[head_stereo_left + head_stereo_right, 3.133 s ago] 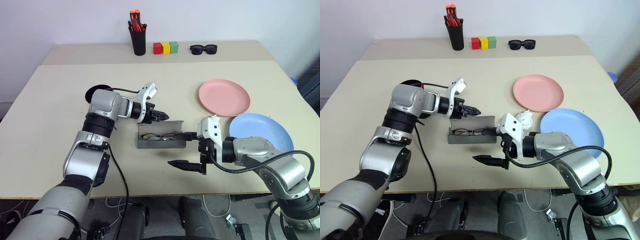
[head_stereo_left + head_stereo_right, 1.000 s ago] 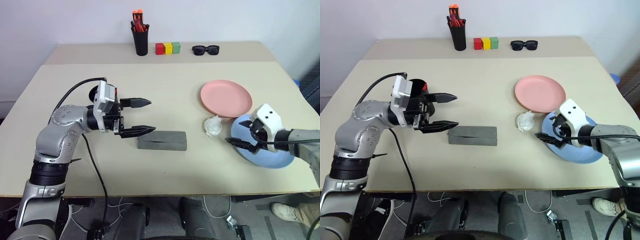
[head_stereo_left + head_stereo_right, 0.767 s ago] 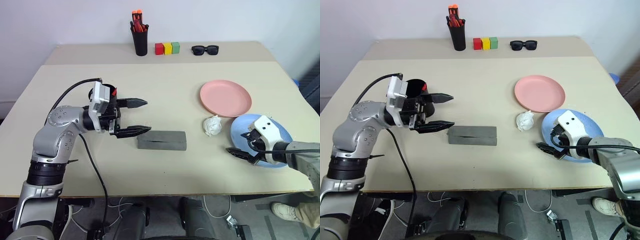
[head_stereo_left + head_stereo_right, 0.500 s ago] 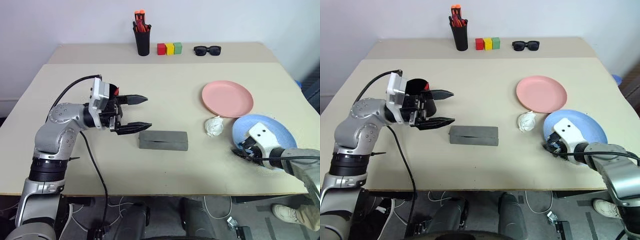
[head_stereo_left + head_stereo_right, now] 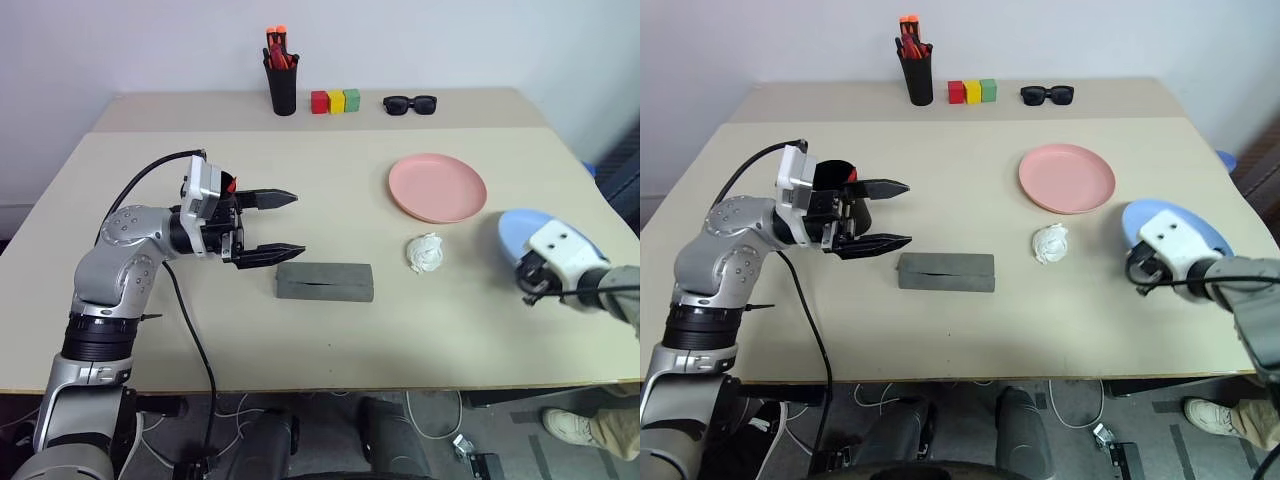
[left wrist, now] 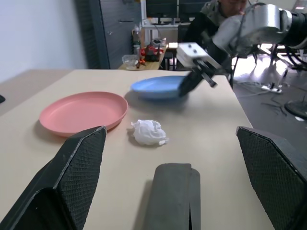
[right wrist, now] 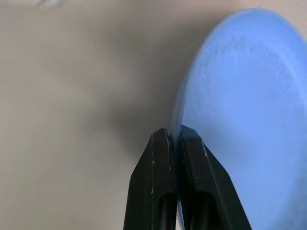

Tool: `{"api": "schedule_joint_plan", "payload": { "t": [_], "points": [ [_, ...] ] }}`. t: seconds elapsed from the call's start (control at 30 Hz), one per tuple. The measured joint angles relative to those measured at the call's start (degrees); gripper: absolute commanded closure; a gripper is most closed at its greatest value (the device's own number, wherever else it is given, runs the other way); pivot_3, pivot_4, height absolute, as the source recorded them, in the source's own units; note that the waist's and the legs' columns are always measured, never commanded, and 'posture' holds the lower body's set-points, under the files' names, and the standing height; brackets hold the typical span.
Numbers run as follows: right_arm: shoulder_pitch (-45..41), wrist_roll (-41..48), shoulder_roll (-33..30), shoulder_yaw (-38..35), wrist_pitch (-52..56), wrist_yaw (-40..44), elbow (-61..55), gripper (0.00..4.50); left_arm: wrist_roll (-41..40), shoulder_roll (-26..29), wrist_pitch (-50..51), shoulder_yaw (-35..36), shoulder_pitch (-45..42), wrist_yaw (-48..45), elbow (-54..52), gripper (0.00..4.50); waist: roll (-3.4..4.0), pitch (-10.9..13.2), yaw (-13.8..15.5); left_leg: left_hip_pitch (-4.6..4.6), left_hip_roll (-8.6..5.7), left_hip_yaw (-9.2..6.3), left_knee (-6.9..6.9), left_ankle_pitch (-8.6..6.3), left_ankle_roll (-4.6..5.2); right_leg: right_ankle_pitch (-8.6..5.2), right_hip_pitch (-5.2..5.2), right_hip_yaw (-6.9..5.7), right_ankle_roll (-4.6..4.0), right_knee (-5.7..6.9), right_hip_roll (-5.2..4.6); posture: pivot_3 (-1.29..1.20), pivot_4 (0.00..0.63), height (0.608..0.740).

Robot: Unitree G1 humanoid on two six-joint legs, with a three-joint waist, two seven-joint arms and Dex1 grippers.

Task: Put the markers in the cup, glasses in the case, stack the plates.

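The left gripper [image 5: 268,227] remains where it was a second ago, held level above the table [image 5: 330,200] with its two black fingers spread wide and holding nothing. It points toward the robot's right, just short of the grey case [image 5: 325,282]. Behind the left gripper stands the black cup [image 5: 845,180], with a small red tip of the markers [image 5: 852,174] showing at its rim. The case now lies shut on the table; the glasses are judged to be inside, so that step appears complete.

Right of the case lies a crumpled white paper ball [image 5: 425,253]. Beyond it, the salmon pink plate [image 5: 438,187] rests flat on the table.

The main change is at the far right. One second ago the right gripper [image 5: 1137,272] stood open at the near rim of the light blue plate [image 7: 244,105]. It is now clamped on that rim, as the right wrist view shows, and the plate is lifted and tilted, well apart from the pink plate. The right arm reaches out low toward the table's right edge, gripper angled forward and down.

Judgement: stacking is under way; the blue plate must next travel left over the pink one.
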Motion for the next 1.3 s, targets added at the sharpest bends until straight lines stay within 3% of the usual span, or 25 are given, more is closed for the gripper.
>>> {"api": "schedule_joint_plan", "payload": {
  "t": [0.13, 0.2, 0.33, 0.47, 0.57, 0.63, 0.8, 1.1, 1.3],
  "points": [
    [-16.9, -2.7, 4.6, 2.4, -9.9, -1.4, 9.3, 4.44, 0.0, -1.2, -0.1, -0.1, -0.8, 1.0, 0.2, 0.00, 0.04, 0.0, -1.0, 0.08, 0.08, 0.10, -0.16, 0.00, 0.00, 0.01, -0.05, 0.02, 0.00, -0.01, 0.03, 0.00, 0.150, 0.740],
    [-24.0, -4.1, 10.5, 4.8, -15.4, -2.1, 15.3, 4.44, 0.0, -1.6, -0.3, 0.0, -1.5, 1.9, 0.4, 0.00, 0.00, 0.0, -1.2, 0.09, 0.14, 0.09, -0.24, 0.00, -0.01, 0.02, -0.05, 0.01, -0.01, -0.11, 0.07, 0.00, 0.150, 0.740],
    [-30.7, -7.4, 20.6, 11.5, -26.4, -2.3, 30.7, 4.44, 0.0, -1.9, -0.7, 0.1, -1.8, 2.6, 0.7, 0.00, 0.01, 0.0, -0.9, 0.02, 0.09, 0.11, -0.55, 0.03, -0.04, 0.06, -0.12, 0.02, -0.02, -0.46, 0.03, 0.00, 0.150, 0.740],
    [-35.3, -11.9, 26.4, 15.3, -38.3, -3.4, 45.5, 4.44, 0.0, -1.3, -1.1, 0.4, -1.0, 3.4, 0.2, 0.00, 0.03, 0.0, -0.7, -0.32, 0.05, 0.14, -0.77, 0.19, -0.33, 0.07, -0.53, 0.03, -0.03, -0.54, -0.03, 0.00, 0.150, 0.740],
    [-37.3, -11.5, 29.0, 14.4, -41.9, -1.9, 53.2, 3.53, -0.2, -0.8, -0.3, 1.1, 0.5, 4.8, -1.7, 0.00, 0.02, 0.0, -0.8, -0.91, 0.05, 0.11, -0.77, 0.22, -0.40, 0.08, -1.12, 0.02, -0.03, -0.54, -0.03, 0.00, 0.150, 0.740],
    [-37.3, -10.8, 29.9, 14.1, -42.3, -0.4, 55.3, 2.62, -0.2, -0.6, 0.2, 1.2, 1.2, 5.4, -2.3, 0.00, 0.04, 0.0, -0.8, -0.94, 0.05, 0.11, -0.80, 0.22, -0.40, 0.08, -1.15, 0.02, -0.03, -0.57, -0.03, 0.00, 0.150, 0.740],
    [-37.1, -8.4, 29.9, 11.1, -39.5, 2.4, 52.4, 0.08, -0.3, -0.3, 0.3, 1.7, 1.4, 6.5, -4.0, 0.00, 0.05, 0.0, -0.8, -0.87, 0.04, 0.12, -0.78, 0.26, -0.46, 0.11, -1.11, 0.02, -0.08, -0.48, -0.02, 0.00, 0.150, 0.740],
    [-28.1, 4.4, 24.7, -1.2, -18.0, 4.5, 28.0, 0.08, -0.7, -0.4, 0.2, 1.5, 1.6, 6.3, -3.6, 0.00, 0.05, 0.0, -0.6, -0.83, 0.05, 0.08, -0.72, 0.17, -0.28, 0.14, -1.06, 0.01, -0.12, -0.37, 0.00, 0.00, 0.150, 0.740],
    [-11.6, 12.3, 20.7, -3.1, -4.3, 7.0, 5.7, 0.08, -0.7, 0.0, -0.3, 1.5, 0.4, 4.3, -2.0, 0.00, 0.05, 0.0, -0.5, -0.81, 0.06, 0.10, -0.69, 0.11, -0.18, 0.14, -1.03, 0.01, -0.11, -0.36, 0.00, 0.00, 0.150, 0.740]
  ]
}}
